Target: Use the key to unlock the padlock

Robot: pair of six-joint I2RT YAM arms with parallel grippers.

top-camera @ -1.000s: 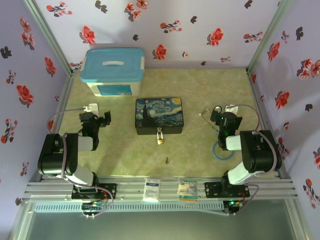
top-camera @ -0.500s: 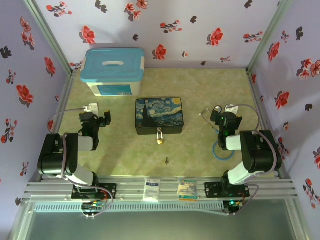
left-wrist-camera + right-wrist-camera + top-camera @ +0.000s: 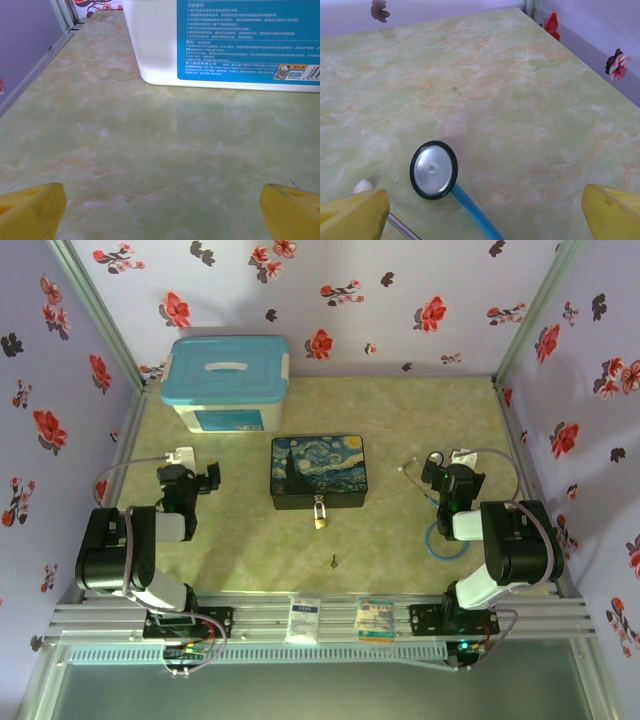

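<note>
A small brass padlock (image 3: 320,515) hangs at the front of the dark painted box (image 3: 317,470) in the middle of the table. Nearer the front edge, the tiny dark key (image 3: 333,561) lies on the tabletop by itself. My left gripper (image 3: 207,478) rests at the left, open, its yellow fingertips (image 3: 32,210) wide apart over bare table. At the right my right gripper (image 3: 432,468) is open too, with yellow fingertips (image 3: 355,215) spread and nothing between them. Both grippers are well away from padlock and key.
A white bin with a blue lid (image 3: 229,382) stands at the back left, its labelled wall (image 3: 235,45) close ahead of the left gripper. A stethoscope with blue tubing (image 3: 440,540) lies by the right arm, its round chest piece (image 3: 433,170) before the right gripper. Flowered walls enclose the table.
</note>
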